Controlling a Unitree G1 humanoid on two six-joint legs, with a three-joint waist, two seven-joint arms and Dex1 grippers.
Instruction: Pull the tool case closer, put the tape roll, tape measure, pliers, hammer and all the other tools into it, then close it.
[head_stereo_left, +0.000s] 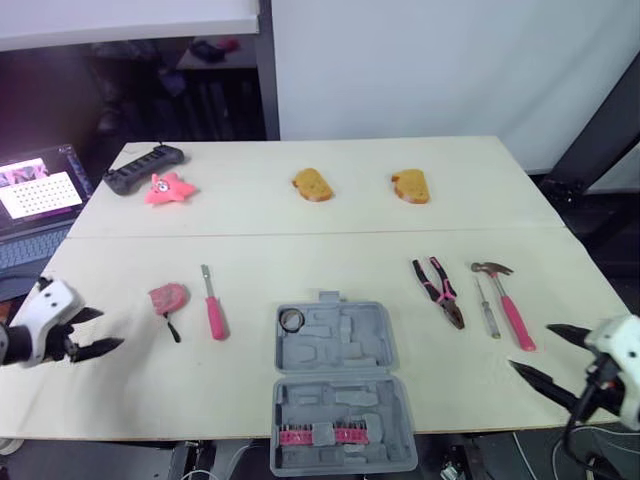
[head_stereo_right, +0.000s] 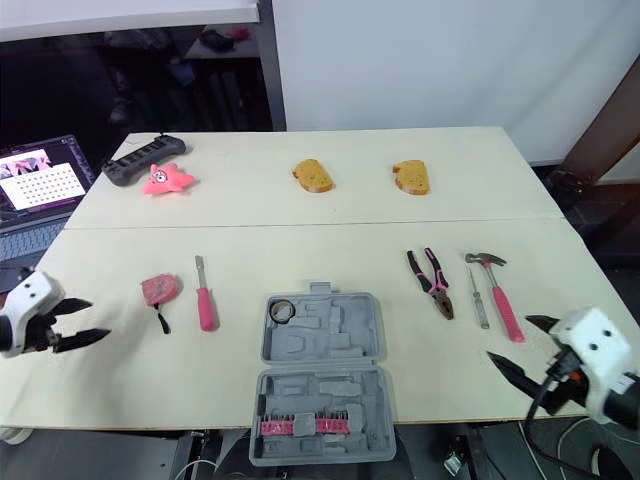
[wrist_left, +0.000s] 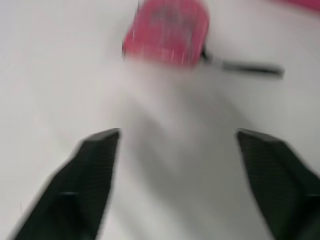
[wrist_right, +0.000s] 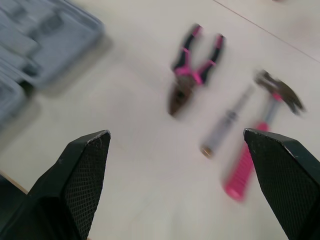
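At the left border a laptop (head_stereo_left: 35, 200) is cut off; we see only part of its screen and keyboard. The left claw (head_stereo_left: 108, 328) is over the left end of the worktop (head_stereo_left: 300, 240), its fingers spread wide and holding nothing. The tape measure (head_stereo_left: 167, 296), pink with a black strap, lies near it toward the middle, and just beside that lies a screwdriver (head_stereo_left: 213, 308) with a pink handle.

The tool case (head_stereo_left: 350, 350) lies open and flat in the middle, and its near half juts over the worktop's front edge. In the far half, in the left corner compartment, sits the tape roll (head_stereo_left: 291, 320), a dark ring. The near half holds a row of pink pieces (head_stereo_left: 322, 434), too small for us to name. The other compartments are bare.

To the right lie the pliers (head_stereo_left: 440, 288), then a slim metal tool (head_stereo_left: 486, 308) that we cannot identify, then the hammer (head_stereo_left: 505, 300), all outside the case. The right claw (head_stereo_left: 531, 347) is near the hammer's handle, also wide open and holding nothing.
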